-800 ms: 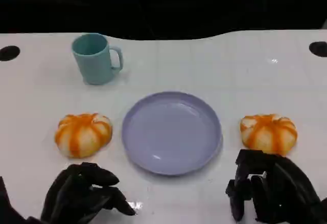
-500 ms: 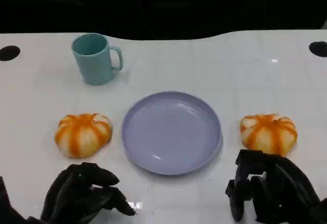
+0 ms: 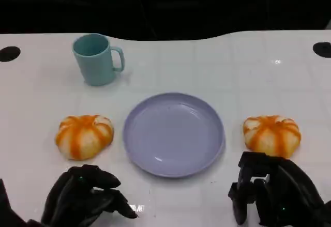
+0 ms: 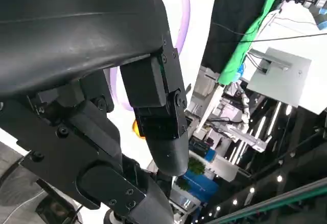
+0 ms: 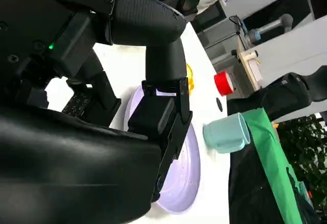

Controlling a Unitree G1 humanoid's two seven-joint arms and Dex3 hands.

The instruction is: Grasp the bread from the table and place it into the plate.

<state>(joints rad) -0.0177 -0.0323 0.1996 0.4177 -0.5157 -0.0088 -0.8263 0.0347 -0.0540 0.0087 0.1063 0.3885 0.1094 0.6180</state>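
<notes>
Bread is seen as two orange-striped buns on the white table [image 3: 248, 72]. The left bun [image 3: 84, 136] lies just beside the plate [image 3: 174, 134] on its left, not touching it. The right bun [image 3: 272, 134] lies near the plate's right rim, with a gap between them. The plate is lilac, sits at the table's centre, and holds nothing.

A teal mug [image 3: 96, 59] stands upright behind the left bun, well apart from it, handle turned to the right.

The left hand [image 3: 85, 196] is placed at the near edge, in front of the left bun and apart from it. Its fingers are curled inward and nothing is held in them. The right hand [image 3: 274, 191] is placed at the near edge directly in front of the right bun, close to it; contact cannot be confirmed. Its fingers are bent downward, close together, with nothing gripped.

In the right wrist view, plate and mug are seen past the black fingers [image 5: 163, 106].
</notes>
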